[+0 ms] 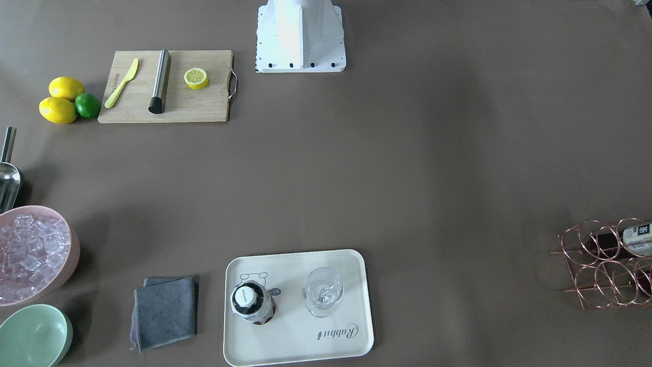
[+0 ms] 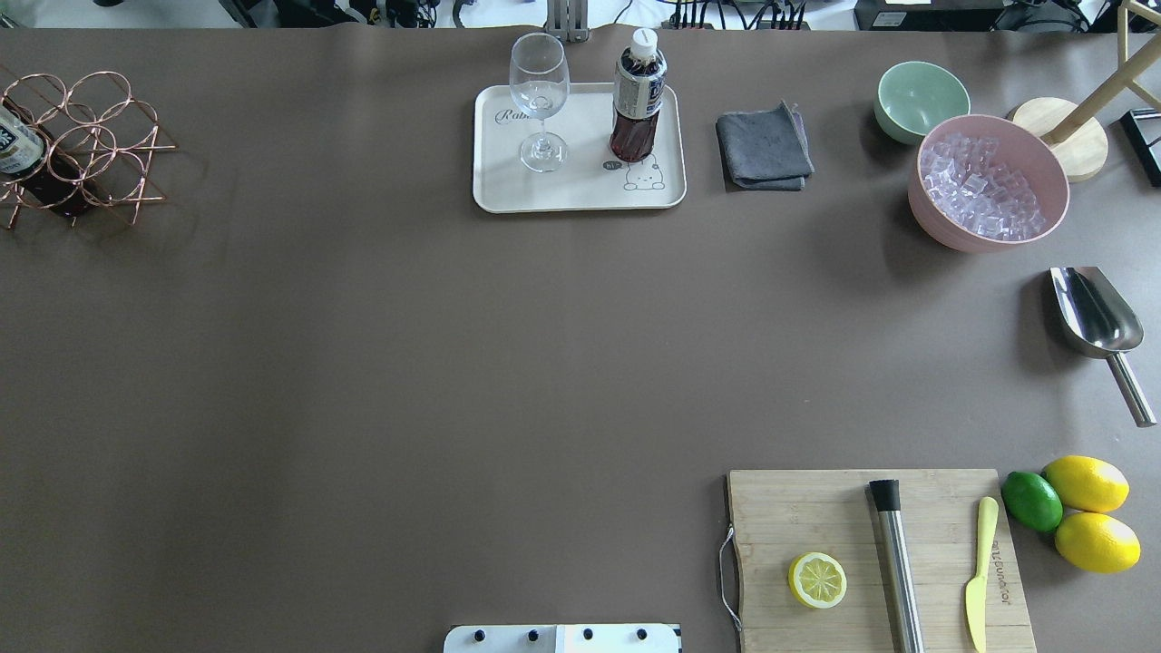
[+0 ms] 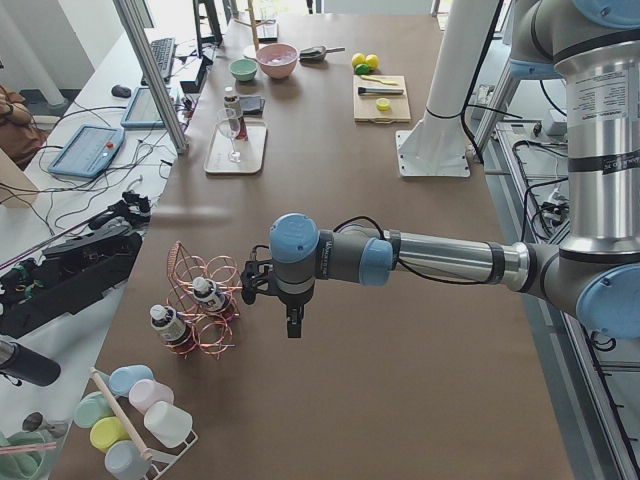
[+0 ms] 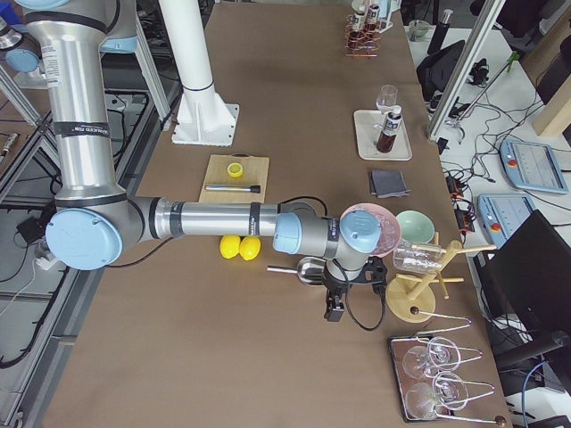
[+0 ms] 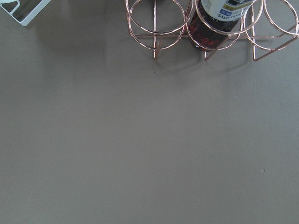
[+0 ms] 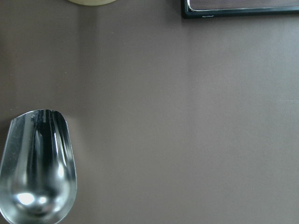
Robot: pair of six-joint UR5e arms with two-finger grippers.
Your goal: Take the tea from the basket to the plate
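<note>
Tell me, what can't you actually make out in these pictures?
- The left end effector and right end effector: only in side views.
- The basket: cut by the overhead view's left edge and the front-facing view's right edge.
- The tea on the plate: label print too small to read.
- The scoop: handle beyond the right wrist view's edge.

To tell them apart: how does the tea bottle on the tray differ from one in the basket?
The tray bottle stands upright; the basket bottle does too. The tray bottle is free beside a glass; the basket bottle is caged in the basket. Both hold dark drink.
</note>
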